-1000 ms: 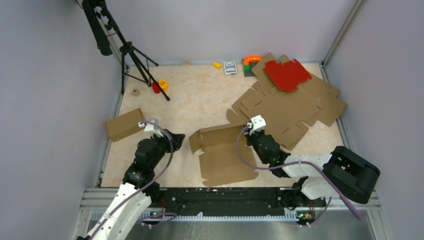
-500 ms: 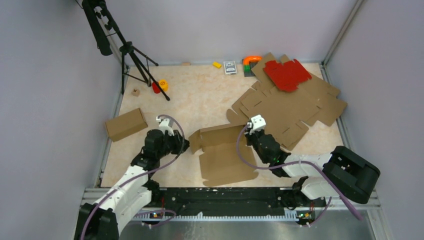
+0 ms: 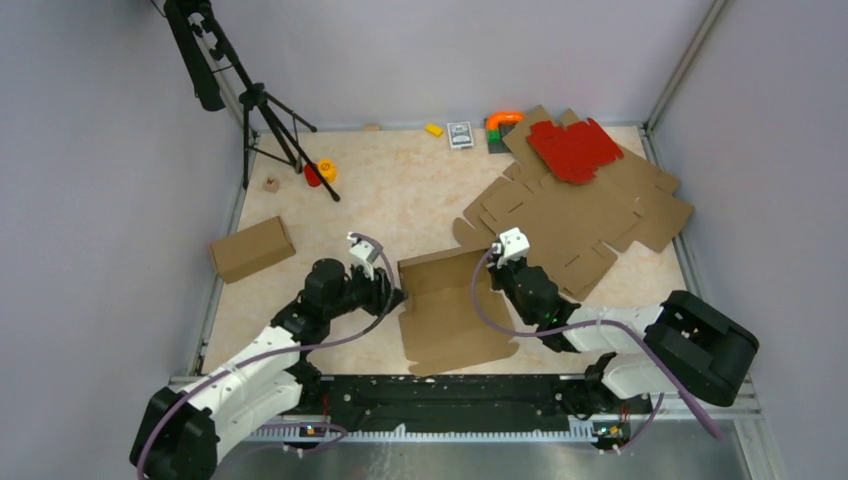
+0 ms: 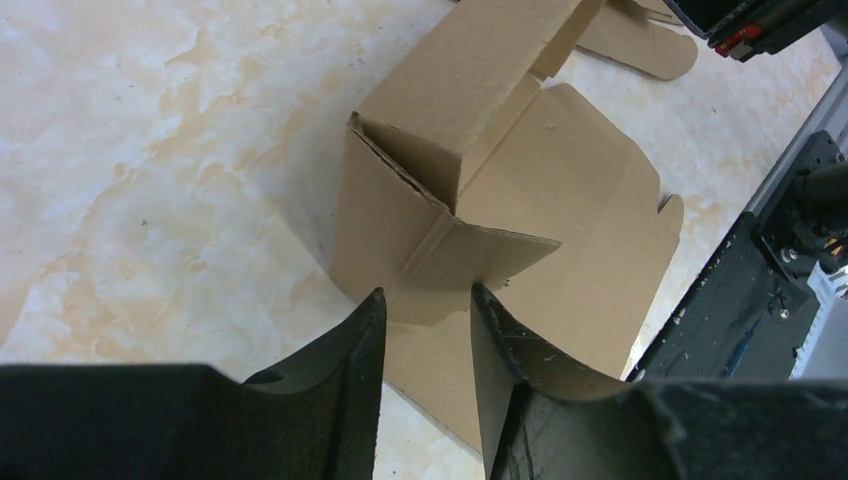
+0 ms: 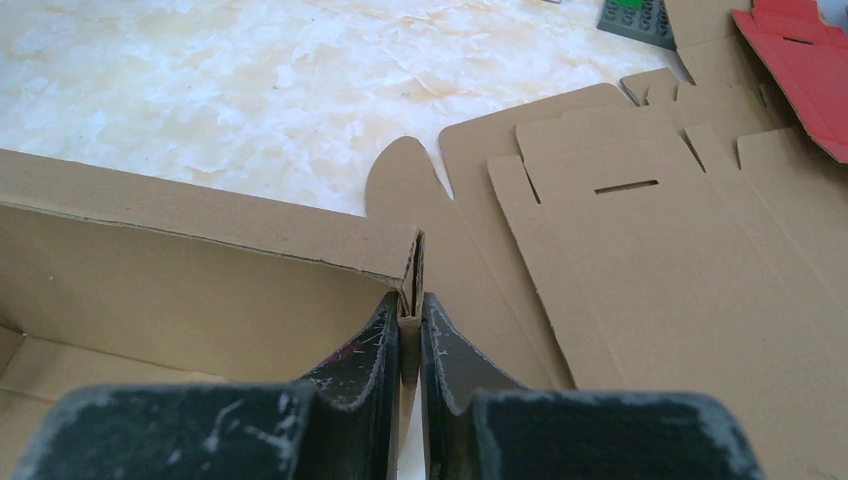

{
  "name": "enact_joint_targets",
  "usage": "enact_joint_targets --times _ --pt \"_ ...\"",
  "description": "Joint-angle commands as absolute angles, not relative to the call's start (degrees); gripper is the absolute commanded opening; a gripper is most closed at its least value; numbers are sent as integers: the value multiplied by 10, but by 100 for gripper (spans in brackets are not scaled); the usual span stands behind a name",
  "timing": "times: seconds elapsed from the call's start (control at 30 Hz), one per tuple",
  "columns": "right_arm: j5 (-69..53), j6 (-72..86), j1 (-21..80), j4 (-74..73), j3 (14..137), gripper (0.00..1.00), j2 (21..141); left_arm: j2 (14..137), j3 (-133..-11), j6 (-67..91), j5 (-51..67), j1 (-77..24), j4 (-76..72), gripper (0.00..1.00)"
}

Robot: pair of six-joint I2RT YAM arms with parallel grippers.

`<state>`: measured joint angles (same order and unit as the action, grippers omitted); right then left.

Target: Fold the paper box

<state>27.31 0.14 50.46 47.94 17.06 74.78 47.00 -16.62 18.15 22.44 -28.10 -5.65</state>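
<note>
The paper box [image 3: 450, 310] is a brown die-cut piece, partly folded, lying in the middle of the table with its back wall and left end flap raised. My left gripper [image 3: 395, 297] is open at the box's left end. In the left wrist view its fingers [image 4: 425, 292] straddle the lower edge of the raised end flap [image 4: 400, 230]. My right gripper [image 3: 497, 270] is shut on the box's right back corner. In the right wrist view it [image 5: 410, 298] pinches the doubled cardboard edge next to the back wall [image 5: 180, 270].
A stack of flat brown die-cut sheets [image 3: 590, 215] lies at the right with the red sheet [image 3: 573, 148] on top. A folded small box [image 3: 250, 248] sits at the left. A tripod [image 3: 262, 110] stands back left. Small toys [image 3: 460, 134] line the back edge.
My left arm has moved right up to the box's left end. The left end flap, splayed outward before, now stands folded in. The right gripper has held still.
</note>
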Motion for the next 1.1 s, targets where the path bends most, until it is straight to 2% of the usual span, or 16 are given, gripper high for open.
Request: enact_joint_targets --times 0.0,0.13,0.37,0.7,1.07 --pt "254 -4 503 432 181 7 763 467 -189 159 186 -304 -56 39" --pt "251 -4 503 431 181 6 762 451 -180 156 156 -309 -55 44" --pt "245 -4 503 431 182 7 761 482 -179 148 101 -309 -75 44" --pt "242 -4 503 429 184 6 764 543 -189 145 150 -309 -145 47" --pt "236 -4 503 425 189 6 771 550 -191 145 139 -322 -160 53"
